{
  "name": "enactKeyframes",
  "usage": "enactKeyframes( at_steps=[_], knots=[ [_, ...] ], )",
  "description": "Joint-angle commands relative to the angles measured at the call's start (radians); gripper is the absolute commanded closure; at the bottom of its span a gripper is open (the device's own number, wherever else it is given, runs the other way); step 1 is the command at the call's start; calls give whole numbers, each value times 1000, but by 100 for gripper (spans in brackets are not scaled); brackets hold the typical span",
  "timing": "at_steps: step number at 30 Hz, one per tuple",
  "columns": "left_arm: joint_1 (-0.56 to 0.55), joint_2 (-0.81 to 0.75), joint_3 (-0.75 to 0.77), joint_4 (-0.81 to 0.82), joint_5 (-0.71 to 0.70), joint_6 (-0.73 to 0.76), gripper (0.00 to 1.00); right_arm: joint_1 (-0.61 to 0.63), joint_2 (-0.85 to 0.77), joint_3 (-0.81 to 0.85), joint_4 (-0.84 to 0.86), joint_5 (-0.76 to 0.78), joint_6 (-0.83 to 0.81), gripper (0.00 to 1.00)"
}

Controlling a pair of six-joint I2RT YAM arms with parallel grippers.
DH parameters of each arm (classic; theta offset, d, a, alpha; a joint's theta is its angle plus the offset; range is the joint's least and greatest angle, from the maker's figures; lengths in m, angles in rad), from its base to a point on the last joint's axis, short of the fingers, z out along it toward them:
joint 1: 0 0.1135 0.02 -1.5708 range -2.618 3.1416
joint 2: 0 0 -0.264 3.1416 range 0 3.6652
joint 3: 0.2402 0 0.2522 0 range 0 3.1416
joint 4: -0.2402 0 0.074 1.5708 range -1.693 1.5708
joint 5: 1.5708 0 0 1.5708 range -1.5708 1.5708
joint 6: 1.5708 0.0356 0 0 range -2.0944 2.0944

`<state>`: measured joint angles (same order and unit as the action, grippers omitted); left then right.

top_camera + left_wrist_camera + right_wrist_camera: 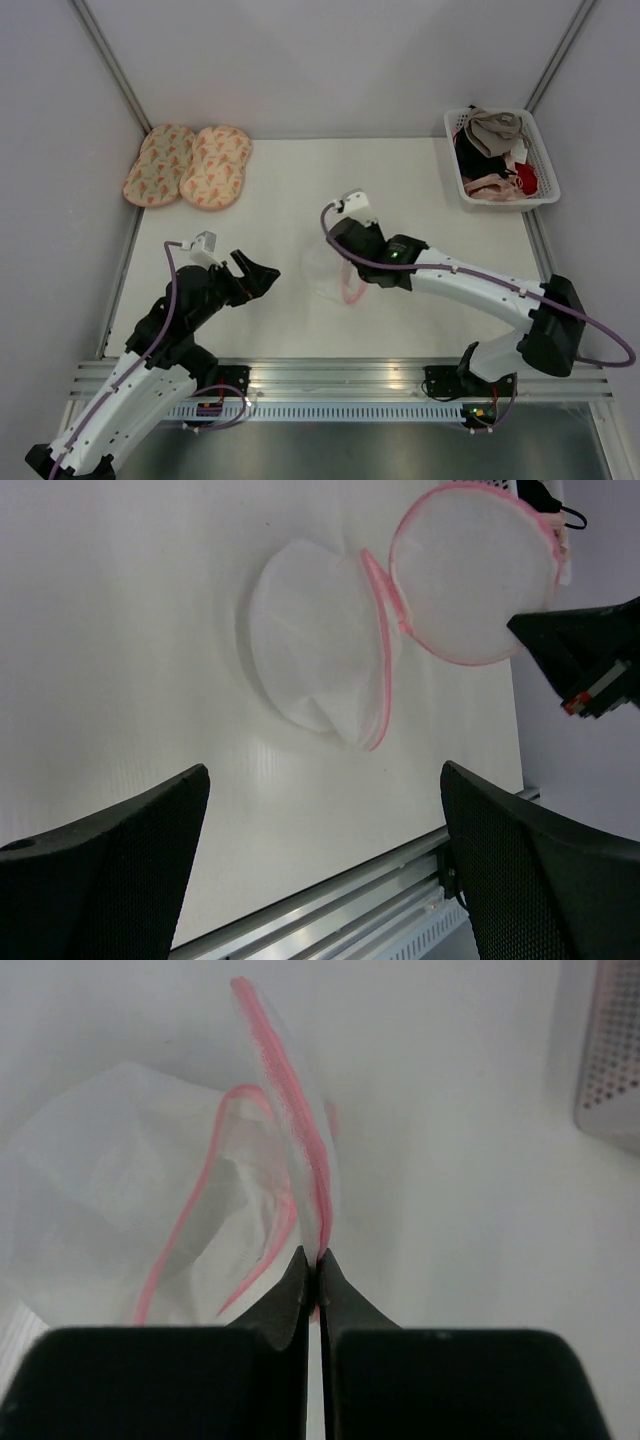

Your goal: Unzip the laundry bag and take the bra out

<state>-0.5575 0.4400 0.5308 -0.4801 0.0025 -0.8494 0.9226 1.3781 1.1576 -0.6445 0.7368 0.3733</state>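
We see our right tool (318,1262) pinching the pink trim (300,1110) of the laundry bag (320,650), one round flap held above the table (420,190). Our left tool (258,278) hangs nearby, spread wide, apart from the bag.

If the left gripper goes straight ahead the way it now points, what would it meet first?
Probably the laundry bag, lying open ahead of the open left gripper; only bare table shows between them. The right gripper holds the bag's pink edge beyond, though depth is hard to judge.

Two pads (160,165), one laundry bag (325,270), one basket (505,203).
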Motion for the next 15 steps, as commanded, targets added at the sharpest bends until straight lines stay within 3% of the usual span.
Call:
enactKeyframes(
  at_steps=[1,3,4,6,8,9,10,12,15],
  knots=[
    [2,-32,35,-72,-67,-31,0,143,114,83,23,35,-92,99],
    [2,-52,37,-87,-76,-33,0,214,157,112,45,-13,-99,98],
    [2,-58,38,-95,-79,-34,0,235,192,138,43,-14,-99,91],
    [2,-78,38,-114,-85,-39,0,292,235,149,46,-57,-97,63],
    [2,-92,41,-129,-93,-40,0,323,249,140,74,-150,-103,58],
    [2,-104,41,-135,-98,-42,0,352,253,128,92,-209,-106,41],
    [2,-110,43,-143,-110,-42,0,358,236,87,110,-270,-106,36],
    [2,-121,43,-155,-114,-42,0,360,181,18,241,-488,-109,34],
    [2,-135,46,-173,-130,-51,0,348,35,-119,413,-687,-80,42]
  ],
)
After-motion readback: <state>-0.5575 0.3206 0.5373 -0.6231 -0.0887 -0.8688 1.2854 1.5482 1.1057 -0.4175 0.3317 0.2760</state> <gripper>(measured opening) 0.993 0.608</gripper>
